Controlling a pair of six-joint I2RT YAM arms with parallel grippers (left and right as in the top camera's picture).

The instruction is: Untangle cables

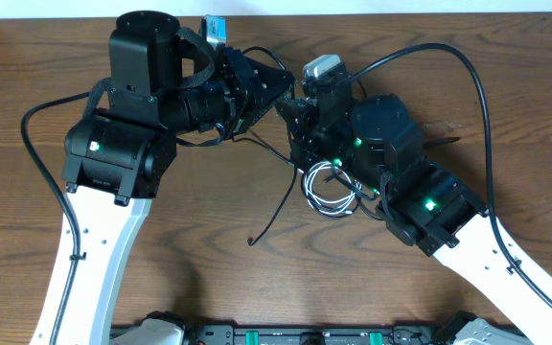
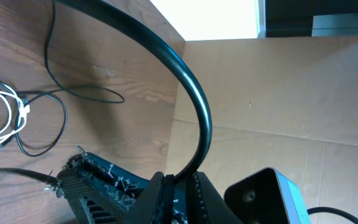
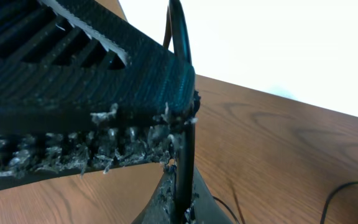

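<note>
My two grippers meet tip to tip above the middle of the table. The left gripper (image 1: pixel 284 91) (image 2: pixel 176 186) is shut on a black cable (image 2: pixel 191 93) that arcs up out of its jaws. The right gripper (image 1: pixel 296 107) (image 3: pixel 182 199) is shut on a black cable (image 3: pixel 185 155) that runs straight up past the left finger's tip. Whether both hold the same cable I cannot tell. A coiled white cable (image 1: pixel 326 196) (image 2: pixel 8 112) lies on the wood under the right arm. Thin black cables (image 1: pixel 276 216) (image 2: pixel 55 118) loop around it and trail toward the front.
A cardboard wall (image 2: pixel 278 124) stands at the table's right end. The right arm's own thick black cable (image 1: pixel 448 57) arches over its body. Bare wood (image 1: pixel 209 220) lies in front of the grippers.
</note>
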